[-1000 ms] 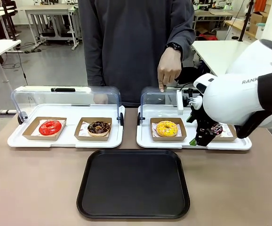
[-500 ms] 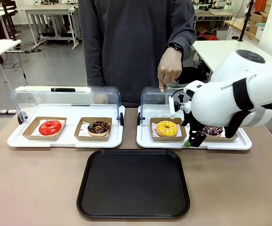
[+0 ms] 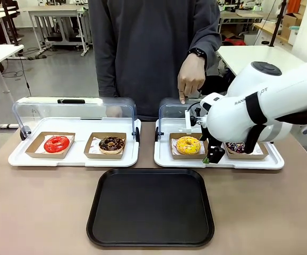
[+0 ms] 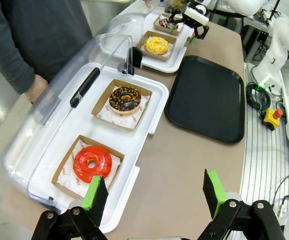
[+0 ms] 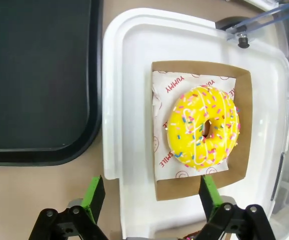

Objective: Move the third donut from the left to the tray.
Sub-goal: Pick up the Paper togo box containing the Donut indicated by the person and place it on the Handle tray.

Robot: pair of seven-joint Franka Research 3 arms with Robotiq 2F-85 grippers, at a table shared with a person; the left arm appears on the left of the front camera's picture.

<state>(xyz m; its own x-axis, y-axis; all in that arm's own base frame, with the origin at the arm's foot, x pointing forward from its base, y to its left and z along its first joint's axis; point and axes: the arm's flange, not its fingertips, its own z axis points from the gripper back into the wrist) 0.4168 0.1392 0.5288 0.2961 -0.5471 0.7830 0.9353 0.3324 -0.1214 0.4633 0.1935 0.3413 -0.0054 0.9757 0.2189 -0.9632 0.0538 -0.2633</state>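
Left white tray (image 3: 16, 158): smooth plastic with rounded corners. Its clear domed lid (image 3: 74, 112) is tipped back and has a black bar handle. It holds two shallow brown cardboard squares with white printed liners. One carries a glossy red-glazed donut (image 3: 56, 143), the next a chocolate donut (image 3: 111, 143) with lumpy topping.

Left gripper (image 4: 154, 191): released, green pads wide apart with nothing between them, above the table (image 3: 36, 212) at the red donut's end.

Black tray (image 3: 151, 207): flat matte plastic with a low rim and rounded corners, mid-table, just in front of both white trays.

Right white tray (image 3: 270, 163): same type, with its clear lid (image 3: 172, 109) pushed back. The person's hand (image 3: 192, 77) has its index fingertip on the lid's top.

Third donut from the left (image 5: 203, 127): a yellow-glazed ring with white drizzle and coloured sprinkles. It sits in its cardboard square on the paper liner, on the right white tray's left half, not on the black tray.

Right gripper (image 5: 152, 192): released, jaws fully spread and holding nothing. It is low, just right of the yellow donut's cardboard; one pad is by the cardboard's corner, the other outside the white tray's rim.

Right of it: a chocolate sprinkled donut (image 3: 237, 147), partly hidden by the arm.
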